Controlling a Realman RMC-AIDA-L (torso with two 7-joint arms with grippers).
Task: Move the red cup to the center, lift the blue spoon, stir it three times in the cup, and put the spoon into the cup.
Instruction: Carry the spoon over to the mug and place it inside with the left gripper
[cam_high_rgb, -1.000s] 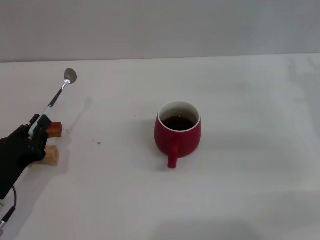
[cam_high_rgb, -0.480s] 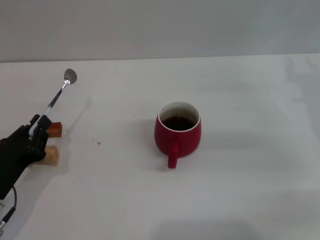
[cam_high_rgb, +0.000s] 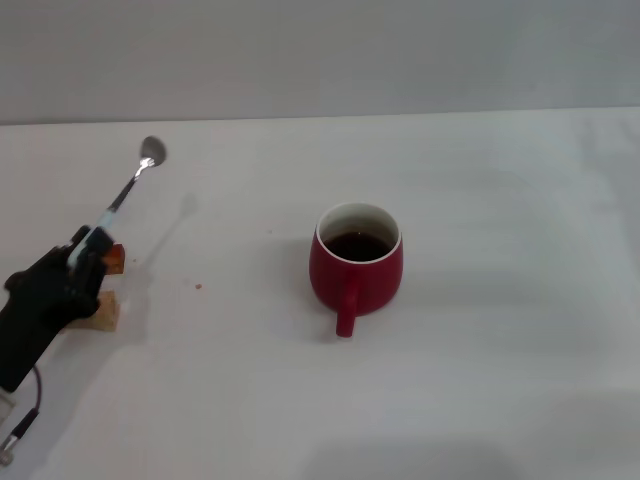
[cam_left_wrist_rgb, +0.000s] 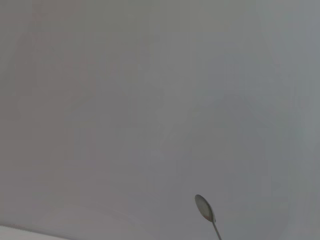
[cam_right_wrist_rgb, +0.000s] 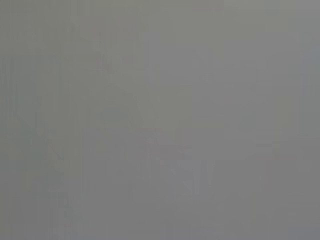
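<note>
The left claw (cam_high_rgb: 85, 250) sits at the table's (cam_high_rgb: 480, 400) left edge, clamped on the pale-blue handle of the spoon (cam_high_rgb: 128, 190). The spoon is off the table, slanting up and away from the claw, with its silver bowl at the far tip and its shadow falling on the table just to the right. In the left wrist view only the bowl and a bit of the neck of the spoon (cam_left_wrist_rgb: 204, 207) show, against a plain grey wall.

2 wooden blocks lie right by the claw: a reddish-brown block (cam_high_rgb: 118, 259) just beside its fingers on the right, and a tan block (cam_high_rgb: 103, 311) partly under the black hand, on the near side.

The cup (cam_high_rgb: 356, 266) stands upright well to the right of the claw, near the middle of the table, apart from everything. Dark liquid shows inside its white rim, and its handle points toward the robot.

The right claw is out of sight; its wrist view shows only flat grey.
</note>
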